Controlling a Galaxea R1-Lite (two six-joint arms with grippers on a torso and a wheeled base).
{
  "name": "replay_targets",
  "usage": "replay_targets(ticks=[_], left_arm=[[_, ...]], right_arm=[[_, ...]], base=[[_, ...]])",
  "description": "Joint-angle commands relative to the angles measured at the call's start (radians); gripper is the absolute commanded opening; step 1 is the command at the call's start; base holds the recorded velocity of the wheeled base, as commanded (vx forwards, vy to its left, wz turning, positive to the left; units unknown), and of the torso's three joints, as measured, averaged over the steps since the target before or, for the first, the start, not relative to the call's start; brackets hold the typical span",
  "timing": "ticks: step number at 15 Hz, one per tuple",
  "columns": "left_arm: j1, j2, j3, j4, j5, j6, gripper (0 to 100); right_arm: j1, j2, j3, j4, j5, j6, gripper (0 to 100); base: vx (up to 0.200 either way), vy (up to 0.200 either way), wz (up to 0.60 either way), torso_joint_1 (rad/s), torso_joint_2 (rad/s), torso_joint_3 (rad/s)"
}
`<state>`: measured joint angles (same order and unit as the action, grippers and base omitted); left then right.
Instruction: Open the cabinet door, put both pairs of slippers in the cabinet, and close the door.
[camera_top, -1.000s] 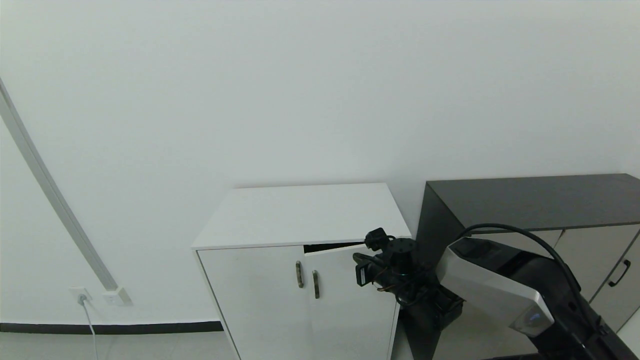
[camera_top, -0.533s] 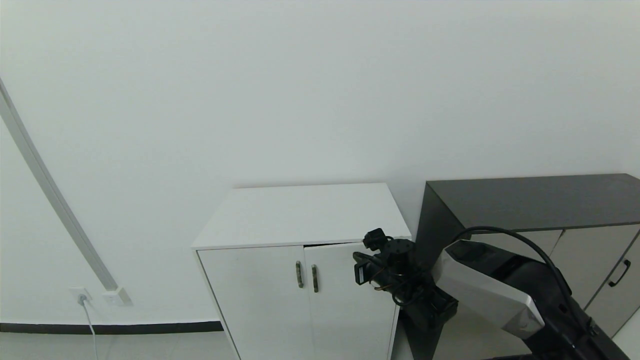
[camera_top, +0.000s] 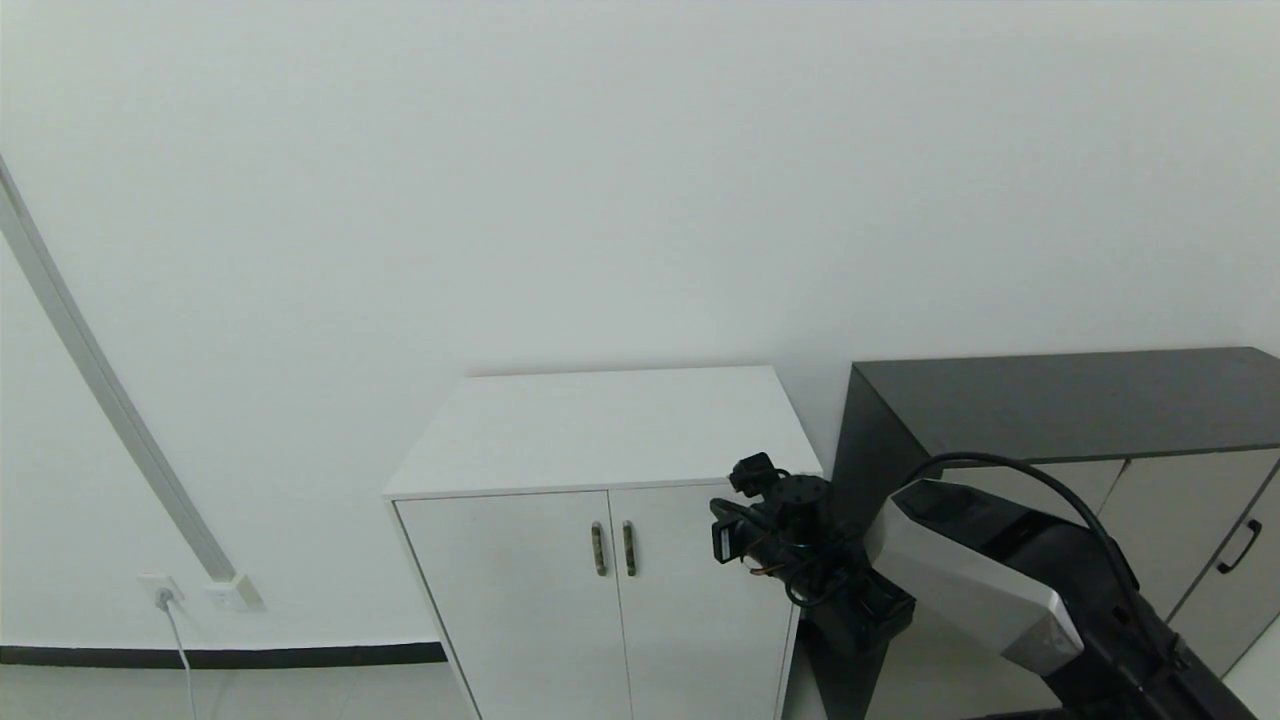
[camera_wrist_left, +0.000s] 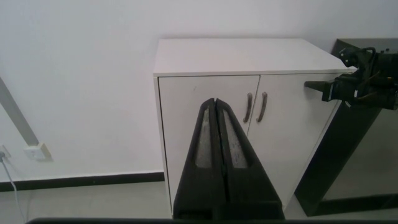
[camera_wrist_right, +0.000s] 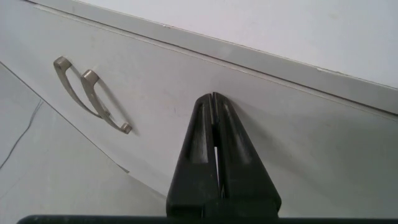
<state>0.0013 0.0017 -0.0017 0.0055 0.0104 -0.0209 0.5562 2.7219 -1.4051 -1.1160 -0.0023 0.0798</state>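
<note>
The white cabinet (camera_top: 600, 430) stands against the wall with both doors flush. Its two metal handles (camera_top: 614, 548) sit side by side at the middle seam. My right gripper (camera_top: 722, 530) is shut, and its tips rest against the upper part of the right door (camera_top: 700, 610), to the right of the handles (camera_wrist_right: 93, 99). In the right wrist view the shut fingers (camera_wrist_right: 213, 124) point at the door panel just below the cabinet top. My left gripper (camera_wrist_left: 215, 106) is shut on nothing and hangs well back from the cabinet front (camera_wrist_left: 205, 106).
A dark cabinet (camera_top: 1050, 400) stands right beside the white one. A wall socket (camera_top: 160, 588) with a cable and a slanted conduit (camera_top: 100, 380) are at the left. Grey floor (camera_top: 200, 695) lies open in front on the left.
The right door was ajar, with a dark gap under the top; now it is flush. My right gripper moved in with it toward the cabinet.
</note>
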Motion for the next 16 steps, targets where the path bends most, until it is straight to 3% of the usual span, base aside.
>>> replay_targets(ticks=[1,16], left_arm=[[0.000,0.000,0.000,-0.001,0.002,-0.001,0],[0.000,0.000,0.000,0.001,0.000,-0.001,0]], right_arm=[[-0.001,0.002,0.000,-0.001,0.001,0.000,0],[-0.001,-0.014,0.025,-0.019,-0.001,-0.002,0]], base=[[0.000,0.000,0.00,0.000,0.00,0.000],[0.000,0.000,0.00,0.000,0.00,0.000]])
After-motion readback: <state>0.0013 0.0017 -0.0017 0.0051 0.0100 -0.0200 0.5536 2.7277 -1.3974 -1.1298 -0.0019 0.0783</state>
